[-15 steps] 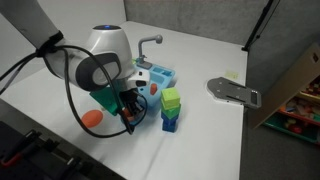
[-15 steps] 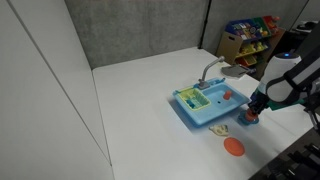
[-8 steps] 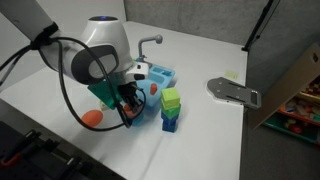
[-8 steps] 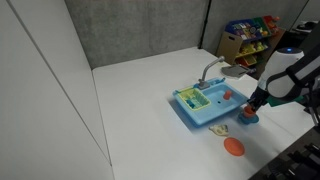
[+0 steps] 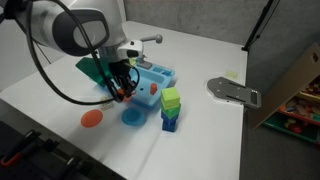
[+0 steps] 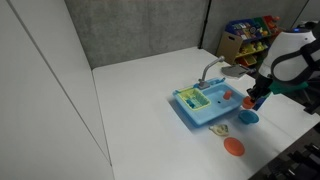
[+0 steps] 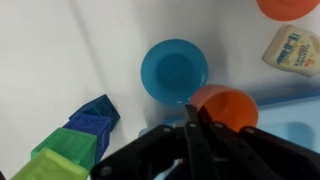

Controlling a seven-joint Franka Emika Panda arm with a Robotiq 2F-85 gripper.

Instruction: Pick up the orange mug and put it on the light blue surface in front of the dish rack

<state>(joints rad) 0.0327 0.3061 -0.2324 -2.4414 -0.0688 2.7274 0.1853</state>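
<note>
My gripper [image 7: 193, 122] is shut on the rim of the orange mug [image 7: 228, 106] and holds it in the air. In both exterior views the gripper [image 5: 121, 90] [image 6: 255, 99] hangs with the mug [image 5: 127, 93] beside the light blue toy sink unit [image 5: 156, 75] [image 6: 203, 108]. The unit's green dish rack [image 6: 196, 97] shows in an exterior view. In the wrist view a strip of the light blue surface [image 7: 292, 125] lies under and to the right of the mug.
A blue bowl [image 7: 175, 70] [image 5: 132, 117] [image 6: 247, 116] sits on the table below the gripper. An orange disc [image 5: 92, 117] [image 6: 233, 146] and a stack of green and blue blocks [image 5: 170, 108] [image 7: 78, 140] are nearby. A small packet [image 7: 289, 48] lies by the sink unit. A grey plate [image 5: 232, 92] lies farther off.
The gripper has risen from the table with the orange mug and moved toward the sink unit. The blue bowl now shows uncovered.
</note>
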